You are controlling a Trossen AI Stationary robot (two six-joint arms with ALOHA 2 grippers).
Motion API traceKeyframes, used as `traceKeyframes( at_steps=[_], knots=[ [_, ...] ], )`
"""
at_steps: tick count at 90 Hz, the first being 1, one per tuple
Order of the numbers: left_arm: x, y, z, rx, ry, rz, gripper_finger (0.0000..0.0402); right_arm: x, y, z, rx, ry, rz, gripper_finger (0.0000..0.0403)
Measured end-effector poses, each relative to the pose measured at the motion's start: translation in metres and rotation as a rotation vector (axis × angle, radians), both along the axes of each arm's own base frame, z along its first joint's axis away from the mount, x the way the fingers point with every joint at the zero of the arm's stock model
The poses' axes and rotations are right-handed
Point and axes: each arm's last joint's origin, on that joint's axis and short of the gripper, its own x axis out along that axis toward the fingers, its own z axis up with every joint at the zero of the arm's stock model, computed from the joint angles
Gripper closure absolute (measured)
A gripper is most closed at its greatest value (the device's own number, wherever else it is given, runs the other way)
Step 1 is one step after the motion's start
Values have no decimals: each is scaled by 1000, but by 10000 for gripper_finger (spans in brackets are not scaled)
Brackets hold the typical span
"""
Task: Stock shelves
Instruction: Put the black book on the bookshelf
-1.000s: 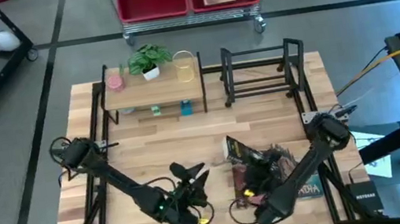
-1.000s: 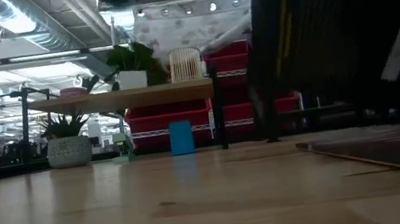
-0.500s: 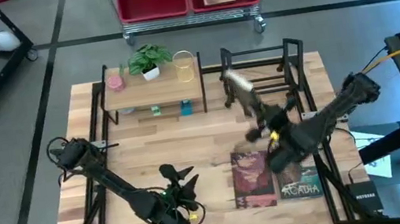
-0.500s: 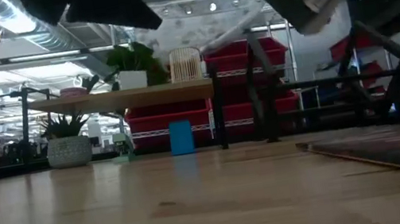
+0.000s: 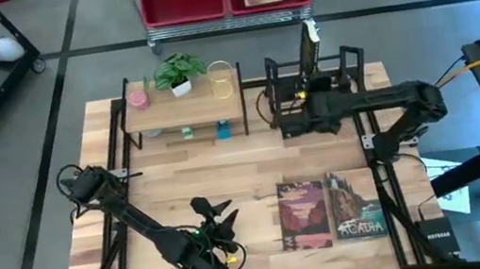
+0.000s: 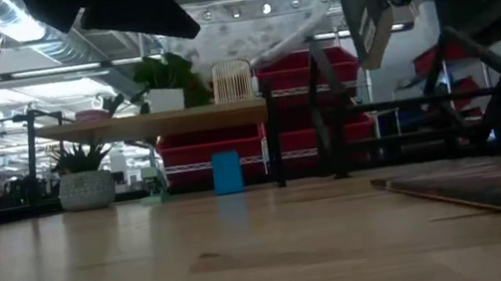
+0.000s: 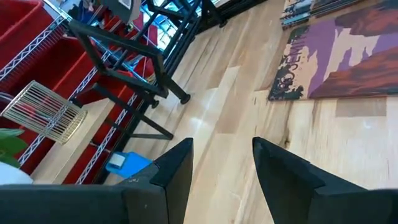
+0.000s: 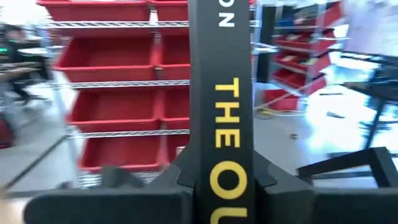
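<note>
Right gripper (image 5: pixel 308 96): pinching an upright black book (image 5: pixel 308 45) by its spine, held above the black book rack (image 5: pixel 346 76) at the table's back right.
Left gripper (image 5: pixel 219 219): fingers spread, hovering over the table's (image 5: pixel 180 177) front left.
Wood-topped shelf (image 5: pixel 184 109): back left, beside the rack.
Two books (image 5: pixel 329 209): flat, front right.

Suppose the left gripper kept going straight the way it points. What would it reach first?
Probably bare tabletop: the open left gripper points across empty wood. Beyond that stand the black book rack's legs, though depth is hard to judge.
</note>
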Motion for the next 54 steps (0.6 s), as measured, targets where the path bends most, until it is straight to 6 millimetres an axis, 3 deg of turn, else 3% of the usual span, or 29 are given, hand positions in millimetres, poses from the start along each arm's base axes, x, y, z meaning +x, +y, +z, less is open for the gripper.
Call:
traceKeyframes(
  at_steps=[12,30,54],
  knots=[
    [0,0,0,0,0,0,249,6,-1,-7,24,57,-1,370],
    [0,0,-2,4,5,0,249,17,23,-10,13,44,93,370],
    [0,-1,-2,-1,0,0,249,-14,23,17,9,50,92,370]
  ],
)
